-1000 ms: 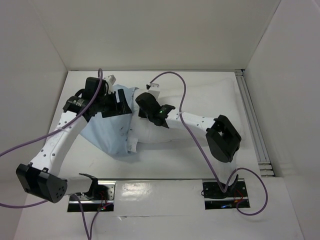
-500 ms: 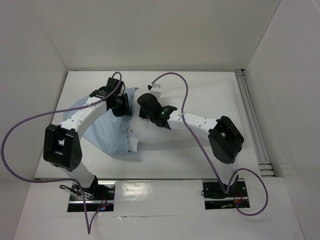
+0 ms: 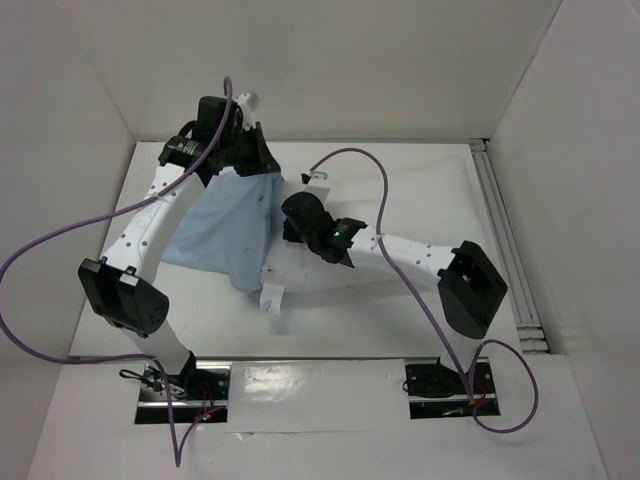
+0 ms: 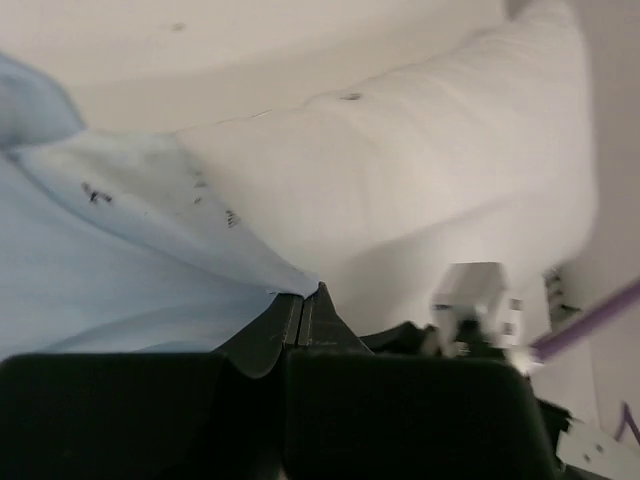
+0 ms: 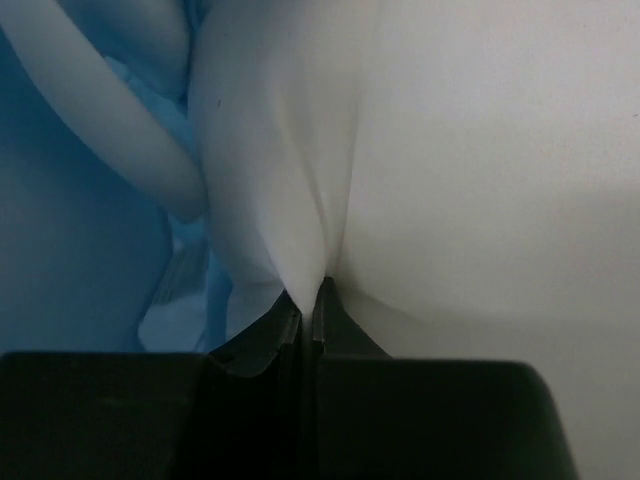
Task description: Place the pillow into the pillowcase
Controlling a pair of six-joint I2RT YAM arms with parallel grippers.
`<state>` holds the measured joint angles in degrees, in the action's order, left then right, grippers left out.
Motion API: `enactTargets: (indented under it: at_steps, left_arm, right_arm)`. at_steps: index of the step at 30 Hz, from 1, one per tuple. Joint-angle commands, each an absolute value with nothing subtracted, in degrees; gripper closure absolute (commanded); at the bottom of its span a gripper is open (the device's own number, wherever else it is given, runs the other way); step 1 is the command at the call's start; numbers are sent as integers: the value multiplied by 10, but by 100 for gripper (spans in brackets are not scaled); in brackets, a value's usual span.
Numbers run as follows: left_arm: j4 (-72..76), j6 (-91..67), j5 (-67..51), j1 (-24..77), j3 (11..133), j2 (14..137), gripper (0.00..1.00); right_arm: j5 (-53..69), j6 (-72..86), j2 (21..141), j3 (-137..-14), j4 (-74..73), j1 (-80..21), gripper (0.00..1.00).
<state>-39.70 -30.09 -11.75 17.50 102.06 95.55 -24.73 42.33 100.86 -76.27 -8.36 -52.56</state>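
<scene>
Left claw pinched shut on a corner of the pillowcase, right where that blue edge meets the pillow; seen from above, raised behind the pillow's far left corner, close under the back wall. Right claw also closed, gripping a fold of the pillow's white fabric, on top of the pillow toward its left end. Pillowcase spread as a limp blue sheet from the left claw down over the pillow's left end and out onto the table to the pillow's left. Whether that end of the pillow sits inside the sleeve or only under it: not clear from any view. Rest of the pillow bare, lying crosswise under the right arm. Small white tag at the pillow's near left corner. Little room behind the pillow on the left claw's side; bare table to the pillow's right as far as the rail, and a bare strip on the pillow's near side before the arm bases.
</scene>
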Motion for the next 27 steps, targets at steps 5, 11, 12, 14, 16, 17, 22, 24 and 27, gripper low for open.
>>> enactTargets:
  at_steps: [5, 11, 12, 14, 16, 17, 22, 24, 27]
  left_arm:
    - [-472, -294, -249, 229, 1151, 989, 100]
    - [-422, -294, -216, 217, 1132, 1074, 98]
    - [-430, -287, -221, 211, 1144, 1107, 89]
    - [-450, -273, -221, 198, 1177, 1126, 39]
    - [-456, -266, -205, 191, 1191, 1126, 18]
    - [-462, -260, -205, 186, 1197, 1118, 8]
    - [-480, -260, -173, 134, 1202, 1077, 9]
    - [-485, -268, -157, 117, 1182, 1034, 13]
    - [-472, -282, -99, 91, 1101, 935, 22]
  right_arm:
    - [-322, 439, 906, -765, -127, -570, 100]
    - [-431, 425, 973, -787, -70, -558, 100]
    - [-447, 420, 1005, -801, -65, -552, 100]
    - [-460, 420, 1032, -816, -70, -544, 100]
    - [-447, 410, 1047, -817, -75, -536, 85]
    - [-440, 410, 1047, -817, -75, -530, 50]
    - [-377, 367, 944, -743, -52, -530, 7]
    - [-348, 338, 921, -743, -74, -530, 4]
    - [-265, 301, 883, -726, -114, -530, 0]
